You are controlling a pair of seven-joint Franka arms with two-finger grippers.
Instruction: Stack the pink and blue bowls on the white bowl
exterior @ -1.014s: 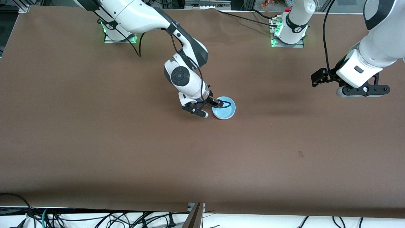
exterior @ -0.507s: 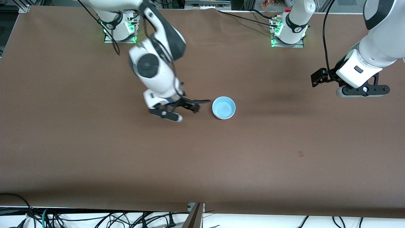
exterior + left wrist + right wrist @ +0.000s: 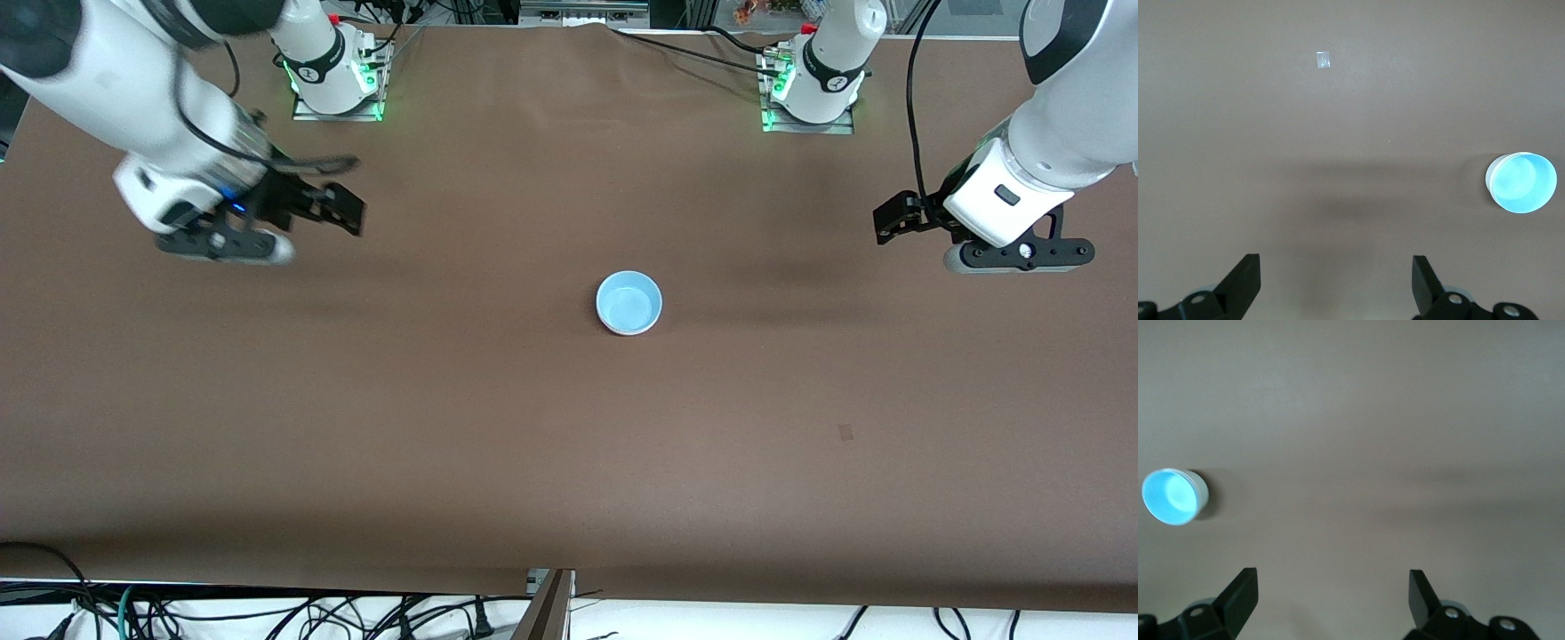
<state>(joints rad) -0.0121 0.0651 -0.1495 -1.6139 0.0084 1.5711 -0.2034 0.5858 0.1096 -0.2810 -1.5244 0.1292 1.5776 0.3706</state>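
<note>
While both arms hang above the brown table [image 3: 498,427], a single stack of bowls stands alone near the middle of it. From the front view only the blue bowl [image 3: 629,302] shows its inside, sitting upright on top, with a thin white rim [image 3: 629,331] of the white bowl peeking out under its edge nearest the camera. The pink bowl cannot be made out in any view, so whether it sits inside the stack cannot be told.

Over the table toward the right arm's end, the right hand [image 3: 342,206] is in the air with its two fingers spread wide and nothing between them. Its wrist view shows the dark fingertips [image 3: 1241,597] well apart, bare table between them, and the blue bowl [image 3: 1170,497] off at a distance.

Over the left arm's end of the table, the left hand [image 3: 893,220] waits, well apart from the stack. Its fingers [image 3: 1245,280] are also spread wide and empty, and its wrist view catches the blue bowl [image 3: 1521,183] and a small pale scrap [image 3: 1323,60] lying flat on the table.
</note>
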